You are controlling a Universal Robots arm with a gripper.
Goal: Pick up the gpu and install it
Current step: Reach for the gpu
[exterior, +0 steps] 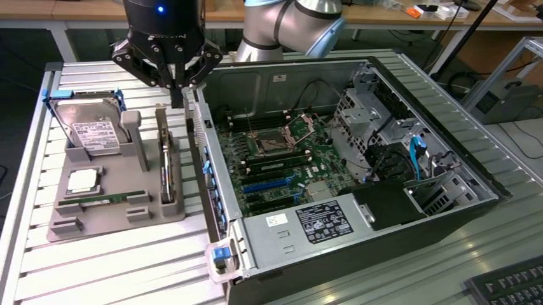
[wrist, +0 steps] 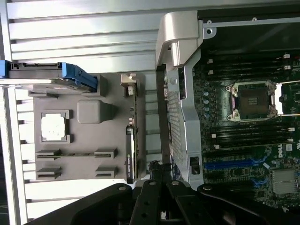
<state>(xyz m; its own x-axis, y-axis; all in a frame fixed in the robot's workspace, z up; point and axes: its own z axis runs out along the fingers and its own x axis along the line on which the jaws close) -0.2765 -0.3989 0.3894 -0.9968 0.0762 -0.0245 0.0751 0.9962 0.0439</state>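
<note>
Four computer parts sit in a grey plastic holder tray (exterior: 95,230) at the exterior view's left. They are a boxy silver hard drive with a white label (exterior: 93,135), a small square silver processor chip (exterior: 82,181), a narrow green memory stick (exterior: 106,199) and, at the tray's right side, the gpu (exterior: 166,162). The gpu is a thin dark card standing on its edge in a slot, with its silvery bracket at the far end. It is not yet picked up.

Well above the gap between the card and the case hang the black jaws, closed together with nothing between them; they do not touch the card.

To the right, just beside the tray, lies the open dark grey computer case (exterior: 280,251). Its green motherboard (exterior: 284,162) is exposed and the blue expansion slots (exterior: 264,186) are unoccupied, so I judge that the whole work, both grasp and install, remains.

All rests on a pale slatted metal worktop (exterior: 127,270). Wooden desks (exterior: 68,9) stand behind, and a black keyboard (exterior: 509,287) shows at the near right corner.
</note>
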